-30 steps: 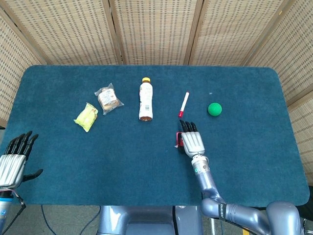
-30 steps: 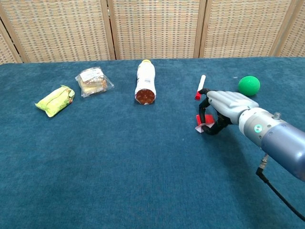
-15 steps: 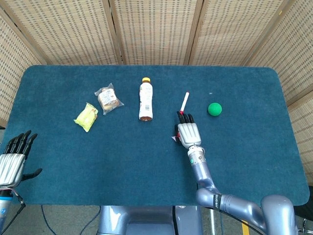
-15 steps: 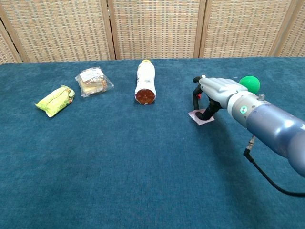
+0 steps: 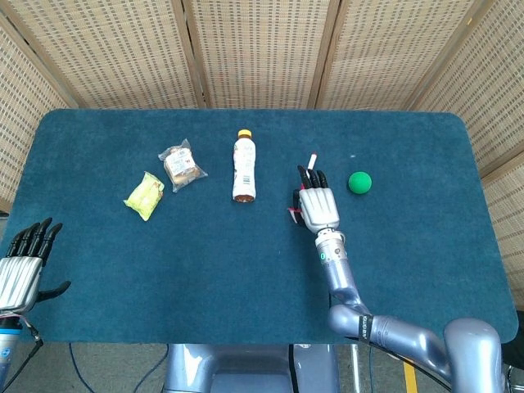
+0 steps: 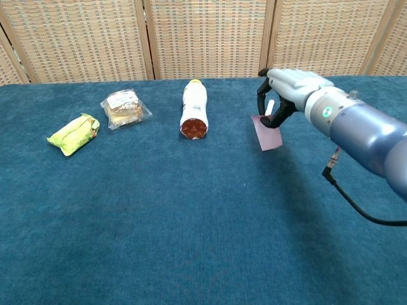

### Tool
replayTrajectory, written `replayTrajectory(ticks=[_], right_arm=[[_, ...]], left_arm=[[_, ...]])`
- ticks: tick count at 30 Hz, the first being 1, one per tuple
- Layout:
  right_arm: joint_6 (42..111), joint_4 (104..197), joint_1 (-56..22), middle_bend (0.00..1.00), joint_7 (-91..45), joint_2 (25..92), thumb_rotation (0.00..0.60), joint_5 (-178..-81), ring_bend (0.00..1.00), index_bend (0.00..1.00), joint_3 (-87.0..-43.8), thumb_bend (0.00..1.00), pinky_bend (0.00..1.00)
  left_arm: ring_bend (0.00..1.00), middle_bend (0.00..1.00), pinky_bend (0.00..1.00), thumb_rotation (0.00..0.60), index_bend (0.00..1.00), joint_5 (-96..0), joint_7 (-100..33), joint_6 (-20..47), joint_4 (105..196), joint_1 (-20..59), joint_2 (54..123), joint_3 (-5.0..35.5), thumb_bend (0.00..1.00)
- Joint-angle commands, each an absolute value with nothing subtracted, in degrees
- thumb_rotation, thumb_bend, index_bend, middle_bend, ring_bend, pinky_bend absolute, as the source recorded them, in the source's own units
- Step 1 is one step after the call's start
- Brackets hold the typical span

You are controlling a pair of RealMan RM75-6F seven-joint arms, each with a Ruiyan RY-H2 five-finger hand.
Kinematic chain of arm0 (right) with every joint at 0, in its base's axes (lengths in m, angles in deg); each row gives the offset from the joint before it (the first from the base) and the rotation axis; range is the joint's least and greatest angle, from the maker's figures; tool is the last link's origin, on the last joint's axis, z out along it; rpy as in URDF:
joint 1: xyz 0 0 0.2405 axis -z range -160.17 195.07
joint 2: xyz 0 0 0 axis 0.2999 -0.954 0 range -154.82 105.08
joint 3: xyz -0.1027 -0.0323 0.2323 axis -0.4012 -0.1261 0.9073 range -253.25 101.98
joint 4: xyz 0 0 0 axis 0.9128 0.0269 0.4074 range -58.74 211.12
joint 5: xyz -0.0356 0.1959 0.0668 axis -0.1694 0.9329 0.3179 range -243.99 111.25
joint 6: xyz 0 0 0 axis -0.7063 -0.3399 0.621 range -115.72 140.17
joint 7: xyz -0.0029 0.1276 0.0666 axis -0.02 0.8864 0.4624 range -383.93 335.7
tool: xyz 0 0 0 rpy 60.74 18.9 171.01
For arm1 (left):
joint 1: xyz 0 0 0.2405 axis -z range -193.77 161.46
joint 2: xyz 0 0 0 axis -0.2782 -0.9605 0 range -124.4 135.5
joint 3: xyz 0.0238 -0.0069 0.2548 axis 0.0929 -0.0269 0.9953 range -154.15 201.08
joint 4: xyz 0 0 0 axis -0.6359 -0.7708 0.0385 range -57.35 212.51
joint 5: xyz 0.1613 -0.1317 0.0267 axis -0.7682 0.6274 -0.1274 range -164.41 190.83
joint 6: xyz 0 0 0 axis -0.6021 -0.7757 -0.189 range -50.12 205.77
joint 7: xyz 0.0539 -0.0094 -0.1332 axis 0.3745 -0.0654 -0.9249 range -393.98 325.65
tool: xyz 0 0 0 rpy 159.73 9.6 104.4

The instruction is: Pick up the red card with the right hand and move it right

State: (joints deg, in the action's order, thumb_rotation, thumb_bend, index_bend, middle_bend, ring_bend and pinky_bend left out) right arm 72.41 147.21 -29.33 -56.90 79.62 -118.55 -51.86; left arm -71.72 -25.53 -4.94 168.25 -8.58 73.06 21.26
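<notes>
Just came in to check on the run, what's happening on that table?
The right robot hand is pinching the red card and has it lifted off the blue table, hanging tilted from its fingers. A marker lies just beyond the hand and a green ball sits to its right. The bottle and two snack packs lie untouched further left. The left robot hand hangs idle at the table's edge, fingers spread, holding nothing.

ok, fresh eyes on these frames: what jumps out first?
The right hand right of table centre, pinching the red card, which hangs tilted off the blue table. Next, the bottle lying on its side at centre, with a green ball far right. The left hand hovers open off the near-left edge.
</notes>
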Motion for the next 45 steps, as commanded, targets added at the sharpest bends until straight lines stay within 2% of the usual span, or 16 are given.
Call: replayTrajectory(ticks=[1,7,10,16,20,27,32,39,45], right_arm=[[73.94,149.94,-29.15,0.08,-57.31,77.86,0.600,-118.99,0.00,0.62,-51.63,0.58,0.00],[76.50,155.86,-27.89,0.08,-56.99,74.44,0.600,-119.80,0.00,0.62,-51.83,0.58,0.00],[77.52,162.93,-25.11,0.07,-52.62,71.13,0.600,-120.25,0.00,0.62,-51.64,0.58,0.00],[78.96,173.41,-18.20,0.07,-42.79,62.95,0.600,-124.30,0.00,0.62,-54.36,0.58,0.00],[82.35,176.18,-13.53,0.07,-37.11,58.56,0.600,-129.85,0.00,0.62,-57.11,0.57,0.00],[85.49,178.94,-7.64,0.07,-27.94,53.35,0.600,-137.65,0.00,0.62,-62.05,0.56,0.00],[90.12,177.04,-3.09,0.07,-22.51,51.36,0.600,-144.53,0.00,0.63,-66.45,0.56,0.00],[92.55,175.08,2.68,0.07,-4.74,47.65,0.600,-151.01,0.00,0.63,-72.79,0.56,0.00],[92.48,175.73,4.70,0.07,10.18,42.54,0.600,-157.24,0.00,0.64,-77.59,0.56,0.00]], left_arm=[[0.00,0.00,0.07,0.600,0.00,-71.86,-25.50,-5.12,168.37,-8.62,73.02,21.28,0.10],[0.00,0.00,0.07,0.600,0.00,-72.09,-25.68,-5.45,168.62,-8.73,72.83,21.29,0.10],[0.00,0.00,0.07,0.600,0.00,-72.51,-25.78,-5.64,168.82,-8.77,72.72,21.43,0.10],[0.00,0.00,0.07,0.600,0.00,-73.72,-25.26,-6.73,169.21,-9.12,72.65,21.79,0.09],[0.00,0.00,0.07,0.600,0.00,-75.36,-24.38,-8.18,169.81,-9.47,72.66,22.12,0.10],[0.00,0.00,0.07,0.600,0.00,-77.01,-23.39,-9.67,170.60,-10.05,72.61,22.61,0.10],[0.00,0.00,0.07,0.600,0.00,-78.33,-23.23,-11.25,171.14,-10.65,72.36,22.82,0.10],[0.00,0.00,0.07,0.600,0.00,-79.21,-23.39,-11.76,171.34,-10.85,72.16,22.93,0.09],[0.00,0.00,0.07,0.600,0.00,-79.85,-22.95,-11.69,171.16,-10.84,72.47,23.13,0.09]])
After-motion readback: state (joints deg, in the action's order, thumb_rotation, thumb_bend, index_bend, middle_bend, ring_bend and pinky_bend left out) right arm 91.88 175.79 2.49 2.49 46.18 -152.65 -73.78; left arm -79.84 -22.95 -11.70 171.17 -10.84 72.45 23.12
